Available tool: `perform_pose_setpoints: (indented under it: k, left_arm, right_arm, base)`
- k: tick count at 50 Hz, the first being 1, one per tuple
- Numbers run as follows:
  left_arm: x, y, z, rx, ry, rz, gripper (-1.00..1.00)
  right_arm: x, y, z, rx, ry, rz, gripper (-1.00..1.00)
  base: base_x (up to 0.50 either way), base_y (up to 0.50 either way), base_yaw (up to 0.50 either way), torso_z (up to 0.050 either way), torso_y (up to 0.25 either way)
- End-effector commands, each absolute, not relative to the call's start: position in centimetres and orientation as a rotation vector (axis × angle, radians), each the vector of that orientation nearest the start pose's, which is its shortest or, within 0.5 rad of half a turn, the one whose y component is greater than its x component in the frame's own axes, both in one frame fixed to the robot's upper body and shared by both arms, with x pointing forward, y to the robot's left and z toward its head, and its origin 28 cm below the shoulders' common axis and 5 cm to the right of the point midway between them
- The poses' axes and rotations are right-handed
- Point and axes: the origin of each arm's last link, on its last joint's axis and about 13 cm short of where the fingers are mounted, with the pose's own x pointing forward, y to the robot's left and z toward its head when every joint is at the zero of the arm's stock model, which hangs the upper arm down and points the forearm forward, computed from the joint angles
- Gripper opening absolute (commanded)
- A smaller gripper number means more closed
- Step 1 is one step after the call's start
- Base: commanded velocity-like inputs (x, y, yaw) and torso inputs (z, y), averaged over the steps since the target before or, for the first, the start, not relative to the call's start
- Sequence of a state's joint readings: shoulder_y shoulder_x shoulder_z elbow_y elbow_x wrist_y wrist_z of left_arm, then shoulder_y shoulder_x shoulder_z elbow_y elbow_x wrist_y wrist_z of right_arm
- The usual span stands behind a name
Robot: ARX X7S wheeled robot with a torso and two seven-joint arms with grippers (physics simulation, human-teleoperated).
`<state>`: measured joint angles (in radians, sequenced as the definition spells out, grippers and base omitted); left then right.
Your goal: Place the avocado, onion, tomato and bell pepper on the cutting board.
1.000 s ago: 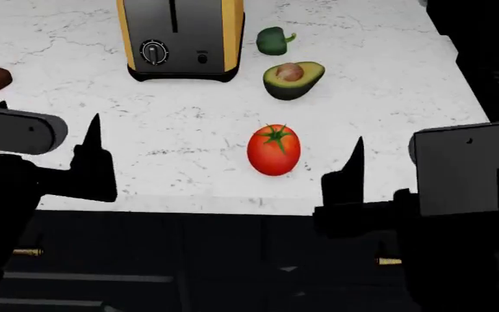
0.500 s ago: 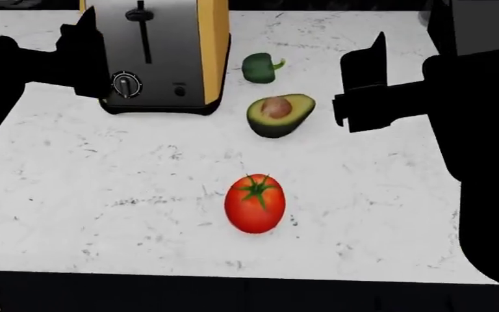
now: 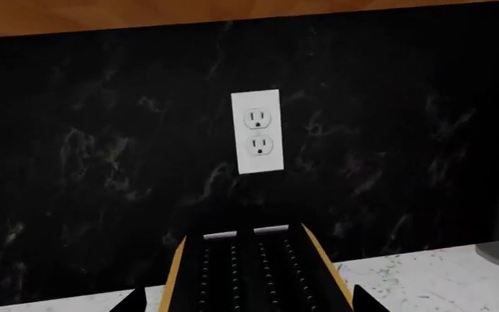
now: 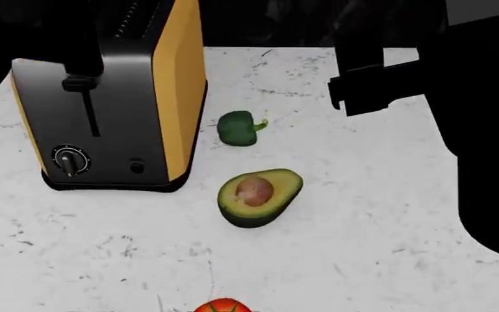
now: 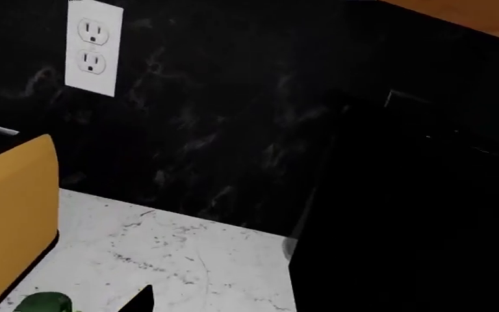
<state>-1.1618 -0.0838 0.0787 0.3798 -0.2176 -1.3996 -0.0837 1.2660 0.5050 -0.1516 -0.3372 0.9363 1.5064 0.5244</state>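
The halved avocado [image 4: 258, 196] lies pit up on the white counter [image 4: 379, 214], right of the toaster. The small green bell pepper [image 4: 239, 129] lies just behind it and also shows at the edge of the right wrist view [image 5: 46, 303]. Only the top of the red tomato [image 4: 223, 305] shows at the near edge of the head view. The onion and the cutting board are out of view. My left gripper [image 3: 247, 302] is open, fingertips wide apart above the toaster's top. My right gripper [image 4: 366, 78] is open and empty, raised above the counter right of the bell pepper.
A black and yellow toaster [image 4: 111, 110] stands at the counter's left, with its slots in the left wrist view [image 3: 254, 273]. A dark backsplash with a white outlet [image 3: 256, 132] is behind it. A dark appliance [image 5: 405, 214] stands at the counter's right end.
The head view has moved forward, so the toaster looks larger and nearer and the tomato has slid to the bottom edge. Both arms have risen from the counter's front edge to over its back.
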Motion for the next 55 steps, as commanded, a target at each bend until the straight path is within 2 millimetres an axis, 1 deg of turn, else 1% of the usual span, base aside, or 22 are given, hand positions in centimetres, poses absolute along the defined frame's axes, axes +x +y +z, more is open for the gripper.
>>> perform_pose_setpoints:
  k: [1, 7, 13, 14, 18, 21, 23, 24, 25, 28, 29, 30, 35, 38, 40, 44, 48, 53, 55]
  left_arm:
    - [29.5, 20.0, 32.1, 0.046, -0.127, -0.137, 1.0]
    - [29.4, 19.9, 31.9, 0.05, -0.126, -0.144, 1.0]
    - [29.0, 19.7, 32.3, 0.051, -0.138, -0.155, 1.0]
    - [28.9, 19.7, 32.3, 0.053, -0.139, -0.156, 1.0]
    - [28.8, 19.8, 32.4, 0.056, -0.141, -0.156, 1.0]
    - [28.6, 19.8, 32.6, 0.057, -0.147, -0.158, 1.0]
    - [28.5, 19.8, 32.6, 0.058, -0.151, -0.158, 1.0]
    - [28.5, 19.8, 32.6, 0.058, -0.151, -0.157, 1.0]
    - [28.5, 19.9, 32.7, 0.059, -0.153, -0.157, 1.0]
    - [28.4, 20.0, 32.7, 0.058, -0.154, -0.156, 1.0]
    - [28.4, 20.0, 32.7, 0.059, -0.157, -0.155, 1.0]
    - [28.5, 20.1, 32.7, 0.063, -0.155, -0.152, 1.0]
    - [28.6, 20.2, 32.3, 0.07, -0.149, -0.15, 1.0]
    - [28.7, 20.4, 32.0, 0.068, -0.14, -0.146, 1.0]
    - [28.7, 20.5, 32.3, 0.068, -0.144, -0.142, 1.0]
    - [28.7, 20.5, 32.5, 0.066, -0.15, -0.142, 1.0]
    - [28.7, 20.3, 32.1, 0.063, -0.142, -0.147, 1.0]
    - [28.7, 20.5, 32.2, 0.056, -0.137, -0.142, 1.0]
    - [28.8, 20.7, 32.1, 0.056, -0.135, -0.137, 1.0]
  right_arm:
    - [27.4, -14.6, 32.9, -0.237, 0.016, -0.002, 1.0]
    - [27.2, -15.0, 32.4, -0.216, 0.026, -0.009, 1.0]
    - [26.9, -14.9, 32.0, -0.232, 0.026, -0.006, 1.0]
    - [27.0, -14.9, 31.9, -0.195, 0.031, 0.014, 1.0]
    - [26.8, -14.5, 31.3, -0.232, 0.047, 0.05, 1.0]
    - [27.1, -14.1, 31.1, -0.218, 0.073, 0.112, 1.0]
    - [27.4, -13.7, 30.9, -0.238, 0.111, 0.153, 1.0]
    - [27.6, -13.5, 30.9, -0.202, 0.131, 0.185, 1.0]
    - [27.9, -13.3, 30.9, -0.223, 0.137, 0.183, 1.0]
    - [28.6, -13.0, 30.8, -0.214, 0.16, 0.21, 1.0]
    - [29.2, -12.7, 30.7, -0.225, 0.165, 0.239, 1.0]
    - [29.7, -12.4, 30.6, -0.198, 0.174, 0.251, 1.0]
    - [31.2, -11.6, 30.1, -0.213, 0.216, 0.292, 1.0]
    - [32.3, -11.2, 30.1, -0.212, 0.257, 0.318, 1.0]
    - [32.9, -10.9, 30.2, -0.2, 0.285, 0.326, 1.0]
    - [33.4, -10.1, 30.7, -0.203, 0.338, 0.37, 1.0]
    - [34.1, -9.4, 31.0, -0.267, 0.379, 0.383, 1.0]
    - [35.4, -8.2, 30.8, -0.286, 0.42, 0.446, 1.0]
    - [36.2, -7.5, 30.3, -0.297, 0.431, 0.465, 1.0]
  base:
    - [0.5, 0.0, 0.0, 0.0, 0.0]
    - [0.5, -0.03, 0.0, 0.0, 0.002]
    - [0.47, -0.1, 0.0, 0.0, 0.0]
    - [0.0, 0.0, 0.0, 0.0, 0.011]
    - [0.0, 0.0, 0.0, 0.0, 0.0]
    - [0.0, 0.0, 0.0, 0.0, 0.0]
    - [0.0, 0.0, 0.0, 0.0, 0.0]
    - [0.0, 0.0, 0.0, 0.0, 0.0]
    - [0.0, 0.0, 0.0, 0.0, 0.0]
    - [0.0, 0.0, 0.0, 0.0, 0.0]
    - [0.0, 0.0, 0.0, 0.0, 0.0]
    - [0.0, 0.0, 0.0, 0.0, 0.0]
    - [0.0, 0.0, 0.0, 0.0, 0.0]
    - [0.0, 0.0, 0.0, 0.0, 0.0]
    - [0.0, 0.0, 0.0, 0.0, 0.0]
    - [0.0, 0.0, 0.0, 0.0, 0.0]
    - [0.0, 0.0, 0.0, 0.0, 0.0]
    - [0.0, 0.0, 0.0, 0.0, 0.0]
    - [0.0, 0.0, 0.0, 0.0, 0.0]
